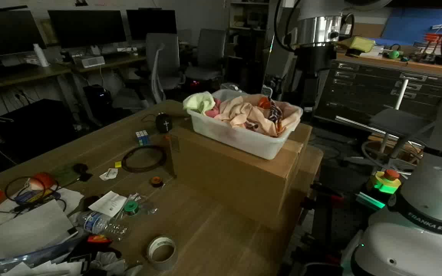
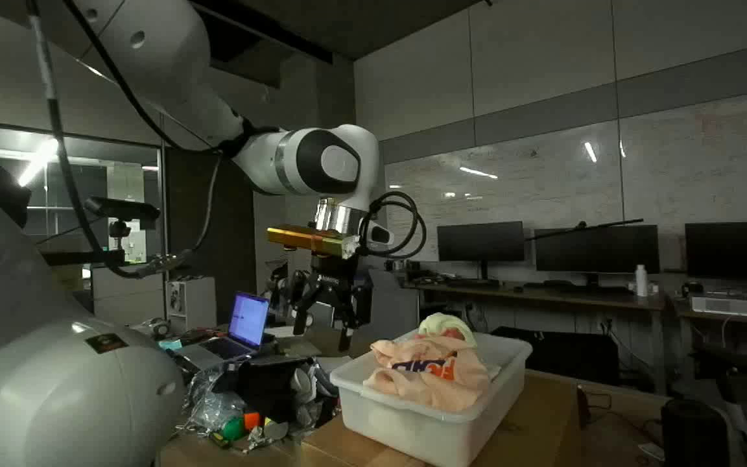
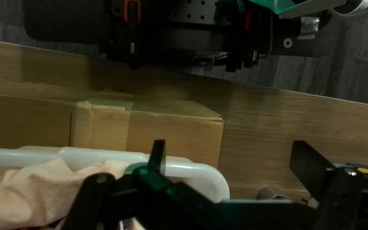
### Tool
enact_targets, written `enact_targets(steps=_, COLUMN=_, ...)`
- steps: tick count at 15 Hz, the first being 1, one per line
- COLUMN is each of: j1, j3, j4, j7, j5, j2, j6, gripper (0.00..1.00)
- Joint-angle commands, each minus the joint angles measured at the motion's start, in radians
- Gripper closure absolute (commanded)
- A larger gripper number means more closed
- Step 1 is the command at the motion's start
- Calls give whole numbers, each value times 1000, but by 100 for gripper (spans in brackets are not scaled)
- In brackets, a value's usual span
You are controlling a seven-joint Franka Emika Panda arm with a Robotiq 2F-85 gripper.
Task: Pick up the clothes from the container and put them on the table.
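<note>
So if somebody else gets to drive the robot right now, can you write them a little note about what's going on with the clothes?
The end effector: open, holding nothing, hanging near the white tub.
Where things are: the peach garment, the pink-red garment and the pale green garment are in the white tub, which sits on the cardboard box on the table.
Done: none of these three is out yet.
Left: lift each one out and lay it on the table. Something may be hidden underneath; I can't tell.
</note>
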State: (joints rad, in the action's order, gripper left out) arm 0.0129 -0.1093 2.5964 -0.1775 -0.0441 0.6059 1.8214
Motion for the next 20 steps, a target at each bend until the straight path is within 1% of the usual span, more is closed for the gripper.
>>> enact_targets(steps=1, j1=-9, j3=8, j4=-3, j7=-4, j5=-4, j2=-1, j6=0, gripper=0)
enact_targets(steps=4, j1=-9, j3=8, j4=-7, j7=-4, j5=-4, j2=-1, j6=0, gripper=0)
enact_targets(steps=7, j1=-12, j3=15, j4=-9, j7=2, j5=3, j2=-10, j6=101, gripper=0)
enact_targets(steps=10, j1=-19, j3=28, j4=-20, j7=33, j5=15, j2=-47, j6=296, gripper=0)
enact_targets(steps=12, j1=-36, j3=47, j4=-21, j7=77, j5=38, j2=-88, j6=433, gripper=0)
enact_targets(steps=14, j1=-56, j3=69, j4=-28, j7=130, j5=80, j2=-151, j6=541, gripper=0)
enact_targets(steps=17, j1=-113, j3=124, j4=-34, j7=261, j5=192, j2=-246, j6=664, gripper=0)
enact_targets(steps=20, j1=-165, j3=166, j4=-56, j7=392, j5=314, j2=-333, j6=695, gripper=0)
